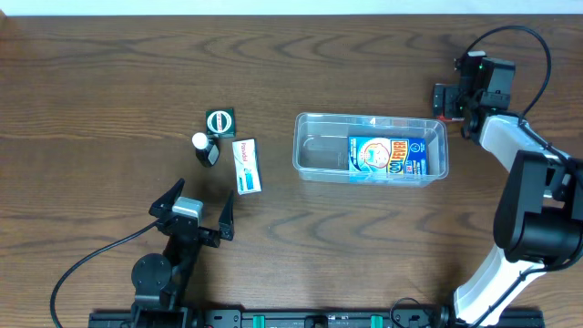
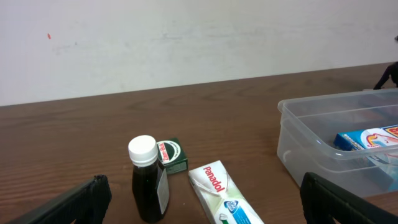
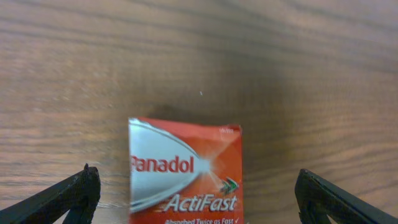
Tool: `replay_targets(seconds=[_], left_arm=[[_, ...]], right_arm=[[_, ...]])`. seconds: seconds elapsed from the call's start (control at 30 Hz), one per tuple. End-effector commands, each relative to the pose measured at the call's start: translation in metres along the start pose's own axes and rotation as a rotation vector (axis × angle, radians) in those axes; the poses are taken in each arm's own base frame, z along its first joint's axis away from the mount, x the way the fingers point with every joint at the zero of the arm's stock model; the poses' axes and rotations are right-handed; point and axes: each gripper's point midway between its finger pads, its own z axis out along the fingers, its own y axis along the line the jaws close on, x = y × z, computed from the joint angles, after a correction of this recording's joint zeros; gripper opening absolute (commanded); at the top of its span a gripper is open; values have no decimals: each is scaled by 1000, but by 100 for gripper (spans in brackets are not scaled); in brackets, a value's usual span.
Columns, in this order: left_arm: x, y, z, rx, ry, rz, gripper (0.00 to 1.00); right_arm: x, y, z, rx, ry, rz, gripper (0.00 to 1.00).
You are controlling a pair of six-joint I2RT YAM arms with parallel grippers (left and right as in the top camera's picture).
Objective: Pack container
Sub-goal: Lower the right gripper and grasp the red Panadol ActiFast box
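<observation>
**woodgrain_fan:** so where's the container [image 1: 314,153] sitting?

**yam_watcher:** on the wooden tabletop [image 1: 109,73], right of the middle in the overhead view, long side running left to right. clear tub, rounded corners, rim all round. there's a blue box [image 1: 387,157] lying flat in its right half, the left half is bare plastic

**woodgrain_fan:** and the arms?

**yam_watcher:** right gripper [image 1: 451,96] is just past the tub's far right corner, apart from it. jaws spread wide, and its wrist cam looks down on a red Panadol ActiFast box [image 3: 185,171] lying flat on the wood between the two tips, neither tip touching it as far as I can see. left gripper [image 1: 196,208] is over on the near left, well apart from the tub, jaws wide too and gripping nothing

**woodgrain_fan:** other stuff?

**yam_watcher:** little cluster left of the tub, just ahead of the left gripper: a white Panadol box [image 1: 246,166] lying flat, a dark bottle [image 1: 205,148] with a white cap standing upright just beside it, and a small green box [image 1: 219,121] right behind the bottle, can't tell if those two touch
</observation>
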Motion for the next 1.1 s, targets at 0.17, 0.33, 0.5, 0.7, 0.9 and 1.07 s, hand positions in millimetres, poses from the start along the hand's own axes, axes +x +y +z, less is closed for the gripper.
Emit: replay_targets(seconds=[0.17, 0.33, 0.5, 0.7, 0.9, 1.07], left_arm=[[15, -1, 0, 10, 44, -3, 98], [15, -1, 0, 10, 44, -3, 98], [15, -1, 0, 10, 44, -3, 98], [15, -1, 0, 10, 44, -3, 98], [15, -1, 0, 10, 44, -3, 98], [15, -1, 0, 10, 44, -3, 98]], right_arm=[[12, 0, 2, 13, 44, 35, 95], [16, -1, 3, 12, 59, 37, 96], [17, 2, 3, -27, 61, 46, 96], [23, -3, 6, -40, 70, 97, 94], [25, -2, 6, -41, 78, 97, 85], [32, -1, 11, -45, 97, 91, 84]])
